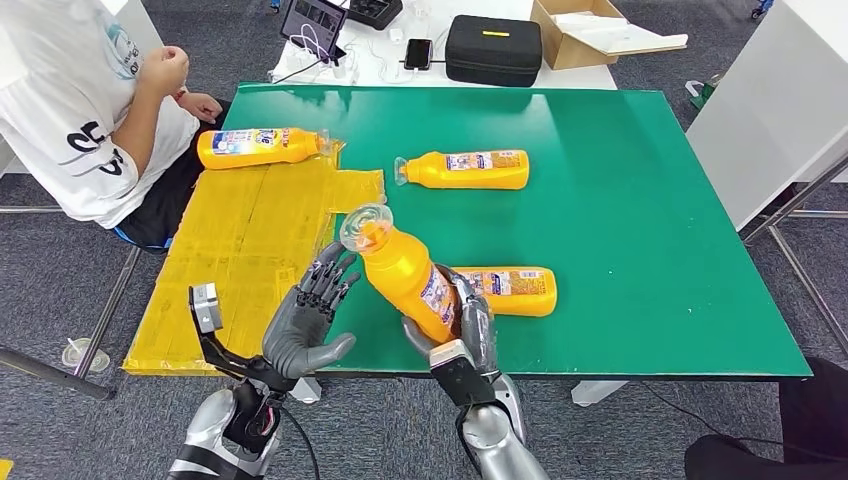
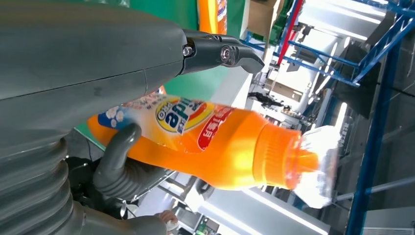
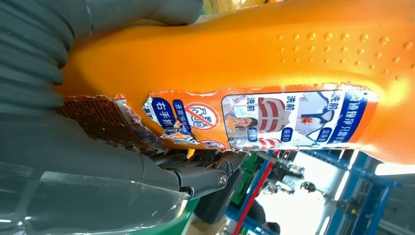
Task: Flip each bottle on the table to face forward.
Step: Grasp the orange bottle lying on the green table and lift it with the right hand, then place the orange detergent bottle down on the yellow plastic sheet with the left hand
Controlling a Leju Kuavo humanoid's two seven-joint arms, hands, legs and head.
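Right hand (image 1: 470, 325) had its fingers wrapped round the lower body of an orange plastic detergent bottle w/ clear cap (image 1: 400, 268), lifted off the green table mat (image 1: 640, 220) and tilted, cap end up and leaning toward the left hand. In the right wrist view the torn back label sat vs. the palm. Left hand (image 1: 312, 318) was just beside that bottle, fingers spread, palm turned toward it, holding nothing; whether it touched the bottle, can't tell. Left wrist view showed the front logo on the side facing that hand.

Three more orange bottles lay on their sides. One w/ a printed label (image 1: 510, 290) was right behind the right hand, nearly touching it. Another (image 1: 468, 169) lay further out, beyond both hands. The third (image 1: 262, 147) lay well beyond the left hand, at the far edge of a yellow taped sheet (image 1: 240, 250), near a seated person in a white shirt (image 1: 80, 110).

Progress, as a judgement: early to mid. One bottle in hand, mid-turn, not set down yet. Which of the lying three already face fwd can't be told for sure; labels show on all, so some may be done.
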